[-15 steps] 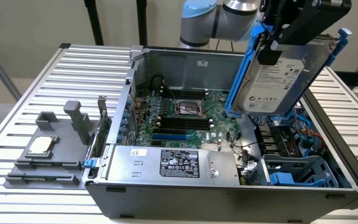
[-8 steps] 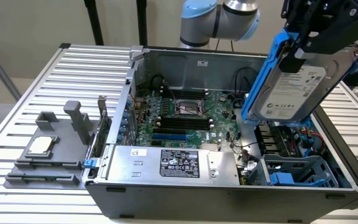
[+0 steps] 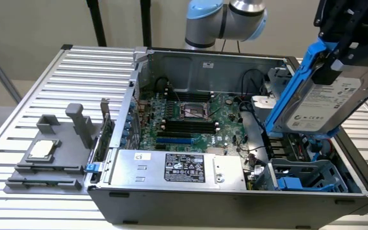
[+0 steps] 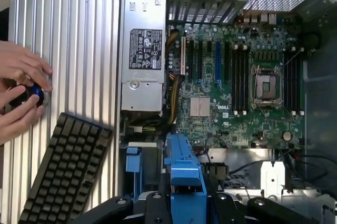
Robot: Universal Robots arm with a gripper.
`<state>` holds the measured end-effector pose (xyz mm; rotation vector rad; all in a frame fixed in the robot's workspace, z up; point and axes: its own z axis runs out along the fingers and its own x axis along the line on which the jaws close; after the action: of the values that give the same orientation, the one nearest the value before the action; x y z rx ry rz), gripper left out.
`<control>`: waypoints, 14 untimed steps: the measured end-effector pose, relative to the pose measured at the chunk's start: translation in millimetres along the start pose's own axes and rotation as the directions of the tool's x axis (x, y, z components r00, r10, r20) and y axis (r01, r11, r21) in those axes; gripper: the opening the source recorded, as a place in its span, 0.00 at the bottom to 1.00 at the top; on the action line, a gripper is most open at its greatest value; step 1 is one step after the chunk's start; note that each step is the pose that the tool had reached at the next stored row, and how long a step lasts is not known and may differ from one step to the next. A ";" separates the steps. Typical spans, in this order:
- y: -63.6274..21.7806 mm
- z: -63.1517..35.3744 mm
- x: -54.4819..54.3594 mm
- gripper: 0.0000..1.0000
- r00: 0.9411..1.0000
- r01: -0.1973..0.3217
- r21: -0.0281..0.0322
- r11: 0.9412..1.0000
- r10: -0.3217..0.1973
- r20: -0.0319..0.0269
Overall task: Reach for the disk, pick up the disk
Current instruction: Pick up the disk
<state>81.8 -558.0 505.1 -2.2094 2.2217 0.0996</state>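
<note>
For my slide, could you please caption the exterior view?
Gripper holds the blue-framed disk lifted above the open computer case.

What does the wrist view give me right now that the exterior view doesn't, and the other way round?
Wrist view alone: a person's hands on a small dark device, a black keyboard lying on the slatted table, and the disk's blue carrier edge end-on.

Exterior view alone: the disk lifted above the case, label facing out, gripper clamped on it; a grey tray with a small square chip.

Both: the open computer case, its motherboard and the silver power supply box.
</note>
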 end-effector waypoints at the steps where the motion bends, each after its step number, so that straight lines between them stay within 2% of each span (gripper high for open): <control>1: -3.0 -0.2 2.0 0.33 1.000 0.000 0.000 1.000 0.000 0.000; 8: -20.0 3.3 15.8 0.33 1.000 0.000 0.000 1.000 0.000 0.002; 14: -29.0 11.0 24.4 0.33 1.000 0.000 0.000 1.000 0.000 0.005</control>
<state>110.1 -582.0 491.7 -2.2070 2.2187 0.1052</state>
